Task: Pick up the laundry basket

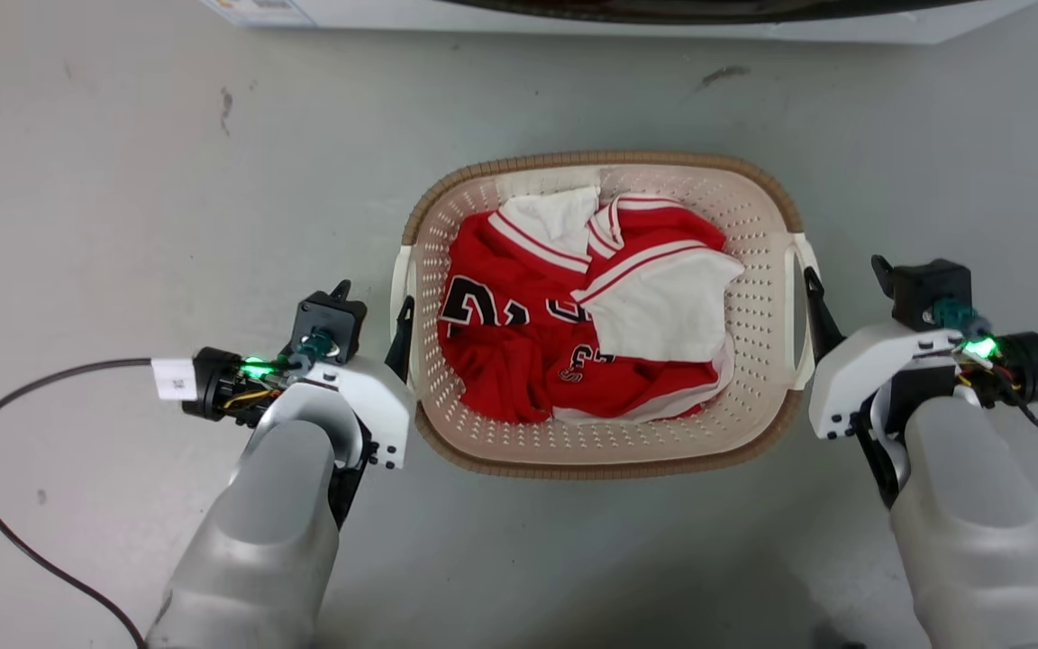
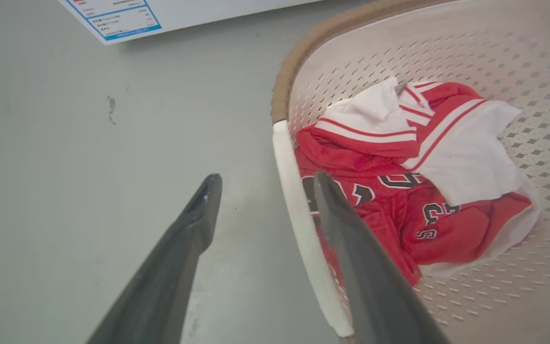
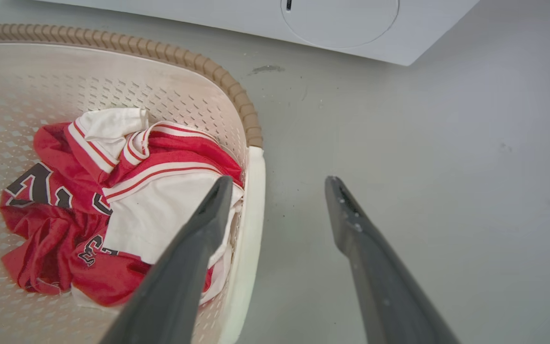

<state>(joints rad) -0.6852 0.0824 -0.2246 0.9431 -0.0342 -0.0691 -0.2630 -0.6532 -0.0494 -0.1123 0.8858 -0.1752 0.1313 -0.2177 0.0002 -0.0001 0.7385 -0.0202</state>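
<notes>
Down low, flanks the laundry basket (image 1: 609, 160) on grey floor (image 1: 122, 180). Holds left gripper (image 2: 268, 177) and right gripper (image 3: 279, 179) with jaws apart, each astride a white side handle (image 2: 299, 224). Carries red-and-white jersey (image 1: 519, 361) inside; stands near white washer (image 1: 393, 13); trails black cable (image 1: 113, 363) beside left arm.

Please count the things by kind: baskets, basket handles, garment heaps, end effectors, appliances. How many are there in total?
laundry basket: 1
white handles: 2
red-and-white garment heap: 1
left end effector, right end effector: 2
white appliance: 1
Total: 7
</notes>
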